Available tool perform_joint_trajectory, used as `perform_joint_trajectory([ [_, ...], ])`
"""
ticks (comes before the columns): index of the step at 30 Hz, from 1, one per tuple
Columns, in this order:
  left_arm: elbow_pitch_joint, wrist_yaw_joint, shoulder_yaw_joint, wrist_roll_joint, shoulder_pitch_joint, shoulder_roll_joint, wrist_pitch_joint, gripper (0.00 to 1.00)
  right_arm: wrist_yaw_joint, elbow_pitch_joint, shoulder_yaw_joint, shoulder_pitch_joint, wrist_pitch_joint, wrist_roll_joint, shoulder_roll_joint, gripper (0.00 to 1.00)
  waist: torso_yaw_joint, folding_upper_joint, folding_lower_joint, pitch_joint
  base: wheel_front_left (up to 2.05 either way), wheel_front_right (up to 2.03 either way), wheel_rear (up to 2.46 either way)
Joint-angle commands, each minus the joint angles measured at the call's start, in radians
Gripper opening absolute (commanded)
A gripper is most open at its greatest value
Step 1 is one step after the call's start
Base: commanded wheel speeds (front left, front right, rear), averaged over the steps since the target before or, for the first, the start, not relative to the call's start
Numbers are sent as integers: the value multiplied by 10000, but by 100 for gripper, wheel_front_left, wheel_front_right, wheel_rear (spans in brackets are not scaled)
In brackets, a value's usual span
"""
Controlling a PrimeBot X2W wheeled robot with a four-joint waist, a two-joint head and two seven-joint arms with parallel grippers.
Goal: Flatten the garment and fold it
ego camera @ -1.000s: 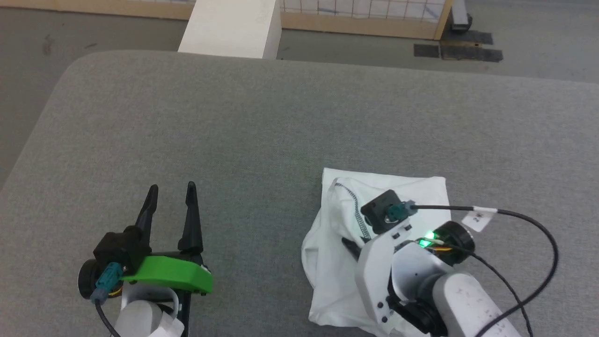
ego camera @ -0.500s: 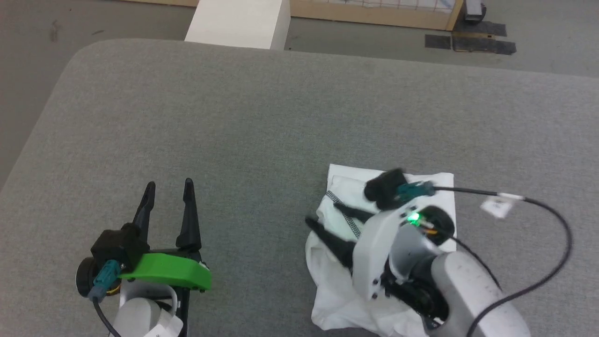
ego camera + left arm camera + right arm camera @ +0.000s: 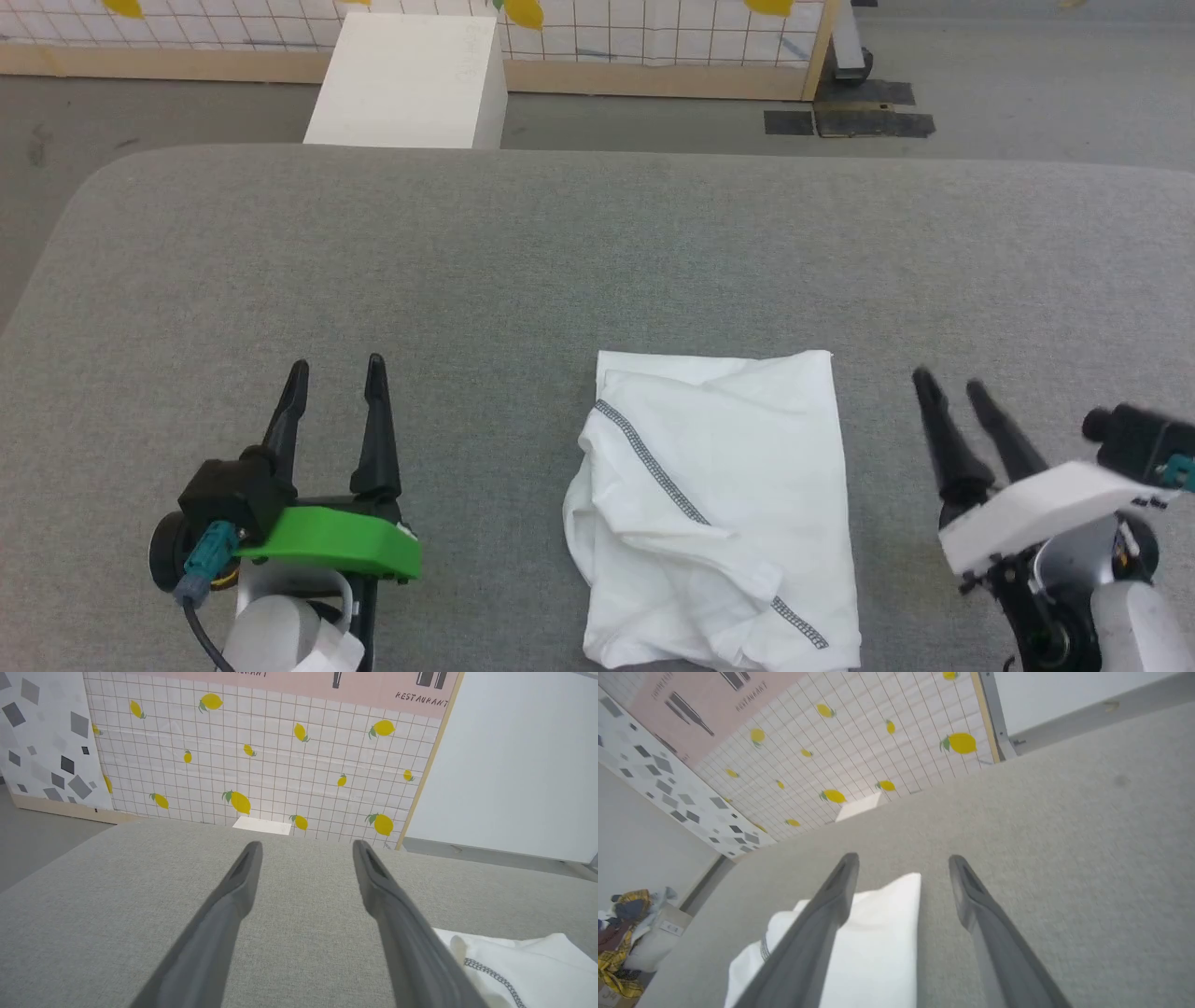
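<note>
Right gripper (image 3: 948,380) has moved away from the white shirt (image 3: 714,509), where it was nearly closed above the fabric a second ago, and now hangs just right of the shirt with its fingers apart and nothing between them. Left gripper (image 3: 337,364) has stayed well to the left of the shirt, fingers likewise spread and empty. Between the two, the shirt lies on the grey padded table (image 3: 523,261) as a compact, roughly rectangular packet, its dark stitched seam (image 3: 653,471) running diagonally across the top layer. The far and right edges look straight; the left edge bulges and is rumpled. Folding looks essentially done, with at most some tidying of that left edge remaining
</note>
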State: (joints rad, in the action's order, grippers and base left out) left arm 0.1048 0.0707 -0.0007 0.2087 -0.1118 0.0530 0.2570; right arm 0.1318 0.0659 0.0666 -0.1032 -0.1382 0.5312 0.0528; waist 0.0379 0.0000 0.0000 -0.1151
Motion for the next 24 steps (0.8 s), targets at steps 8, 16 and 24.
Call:
perform_joint_trajectory([
  [8, -4, 40, -45, -78, 98, -28, 47, 100, -11, 1748, -415, 395, -1449, 704, -26, 100, 49, 0, 0, -143, 0, 0, 0],
  [16, 59, 2, -109, -38, 61, -28, 47, 100, -11, 2799, -1336, 12, -2817, 1076, -26, 100, 253, 0, 0, -210, 0, 0, 0],
  [24, 53, -73, -39, -20, 138, -28, 47, 100, -11, 3125, -1602, -514, -2946, 476, -26, 0, 211, 0, 0, -192, 0, 0, 0],
])
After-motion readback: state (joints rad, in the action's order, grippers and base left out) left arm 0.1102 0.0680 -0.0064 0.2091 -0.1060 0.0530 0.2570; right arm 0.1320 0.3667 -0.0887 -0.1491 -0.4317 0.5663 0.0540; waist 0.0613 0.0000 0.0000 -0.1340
